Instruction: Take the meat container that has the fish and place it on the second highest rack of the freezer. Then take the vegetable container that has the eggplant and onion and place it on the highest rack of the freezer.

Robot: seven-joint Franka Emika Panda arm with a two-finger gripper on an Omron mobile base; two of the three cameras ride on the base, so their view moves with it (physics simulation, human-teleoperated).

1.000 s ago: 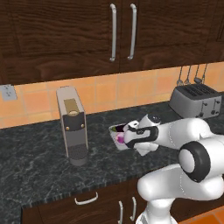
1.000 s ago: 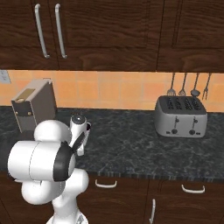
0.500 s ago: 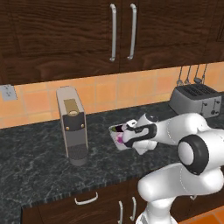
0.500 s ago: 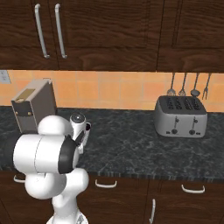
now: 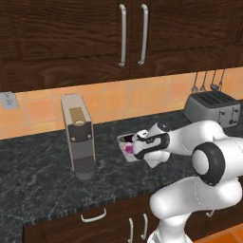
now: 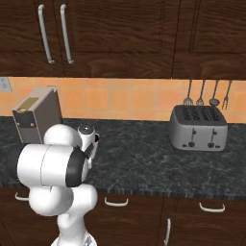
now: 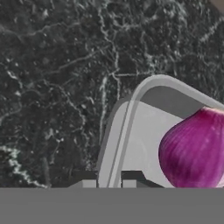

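The vegetable container (image 5: 124,151) is a shallow grey tray, held tilted over the dark counter (image 5: 42,175) just right of the coffee machine. A purple onion (image 5: 128,148) lies in it, with a darker piece behind that is too small to name. My gripper (image 5: 138,148) is shut on the tray's right rim. In the hand view the container's rim (image 7: 144,87) runs down between my fingertips (image 7: 85,180), the gripper (image 7: 108,180) pinching it, and the onion (image 7: 192,148) sits at the right. Whether the tray touches the counter is unclear. The fish container and the freezer are out of view.
A tall grey coffee machine (image 5: 78,137) stands left of the tray, also seen as the coffee machine (image 6: 36,115). A silver toaster (image 5: 211,109) sits at the right, the toaster (image 6: 198,127) under hanging utensils (image 6: 206,93). Dark wall cabinets (image 5: 128,33) hang above.
My arm's shoulder and elbow have shifted slightly upward. The tray stays in my grip at nearly the same spot beside the coffee machine.
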